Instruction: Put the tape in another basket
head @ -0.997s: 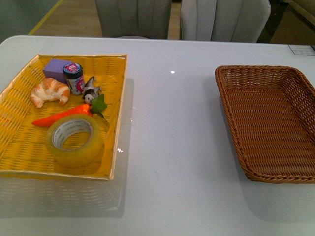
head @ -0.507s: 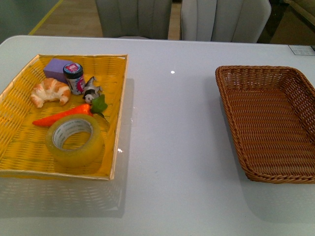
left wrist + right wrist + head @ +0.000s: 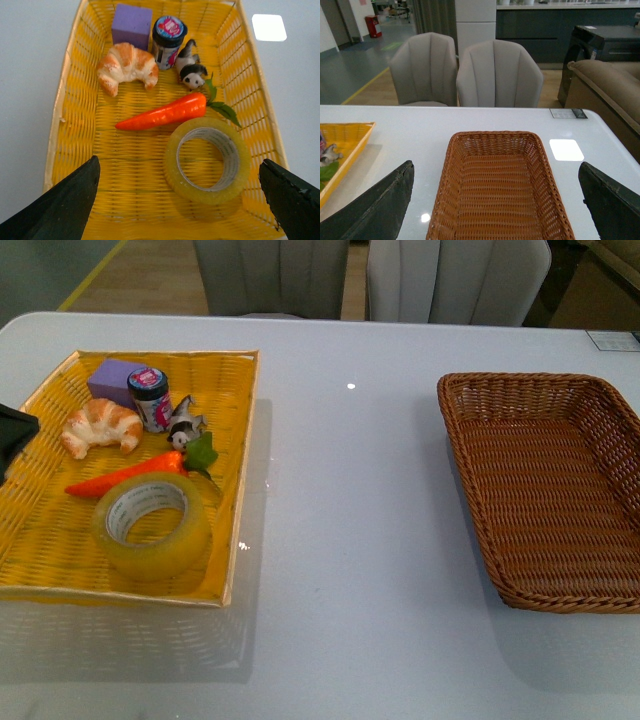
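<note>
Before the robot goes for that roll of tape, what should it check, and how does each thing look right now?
1. Tape reachable: it lies flat, hole up, in the yellow basket. Ok.
2. Left gripper ready: open, holding nothing, with the tape in view between its fingers. Ok.
3. Space around the tape: the carrot lies close beside it, and whether they touch is unclear. Cannot tell.
4. Brown basket ready to receive: nothing lies in it. Ok.
5. Right gripper free: open, holding nothing, with the brown basket in its view. Ok.
</note>
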Motion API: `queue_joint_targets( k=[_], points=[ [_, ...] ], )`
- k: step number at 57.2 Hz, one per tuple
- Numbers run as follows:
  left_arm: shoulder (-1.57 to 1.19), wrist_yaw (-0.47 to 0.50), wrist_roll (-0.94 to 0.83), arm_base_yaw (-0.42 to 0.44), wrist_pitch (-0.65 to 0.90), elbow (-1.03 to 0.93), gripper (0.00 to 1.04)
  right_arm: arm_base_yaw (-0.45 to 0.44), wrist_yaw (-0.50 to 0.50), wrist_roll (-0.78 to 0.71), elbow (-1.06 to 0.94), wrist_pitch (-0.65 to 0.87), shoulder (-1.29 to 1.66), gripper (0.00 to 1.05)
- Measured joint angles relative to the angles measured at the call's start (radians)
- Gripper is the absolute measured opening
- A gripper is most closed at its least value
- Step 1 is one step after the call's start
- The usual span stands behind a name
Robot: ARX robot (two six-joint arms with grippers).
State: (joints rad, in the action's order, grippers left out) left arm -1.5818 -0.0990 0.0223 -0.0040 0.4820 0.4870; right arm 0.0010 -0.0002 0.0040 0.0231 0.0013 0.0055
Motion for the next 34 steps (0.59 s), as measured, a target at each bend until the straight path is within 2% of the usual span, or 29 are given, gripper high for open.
queue_joint_targets(
  k=[18,34],
  points=[
    [-0.475,0.040,-0.016,-0.031,0.035,0.247,0.96,0.000,0.000,0.000,0.000,0.000,0.000,0.96],
    [-0.657,0.055,-0.008,-0.031,-0.020,0.390,0.96,0.000,0.000,0.000,0.000,0.000,0.000,0.96]
  ],
)
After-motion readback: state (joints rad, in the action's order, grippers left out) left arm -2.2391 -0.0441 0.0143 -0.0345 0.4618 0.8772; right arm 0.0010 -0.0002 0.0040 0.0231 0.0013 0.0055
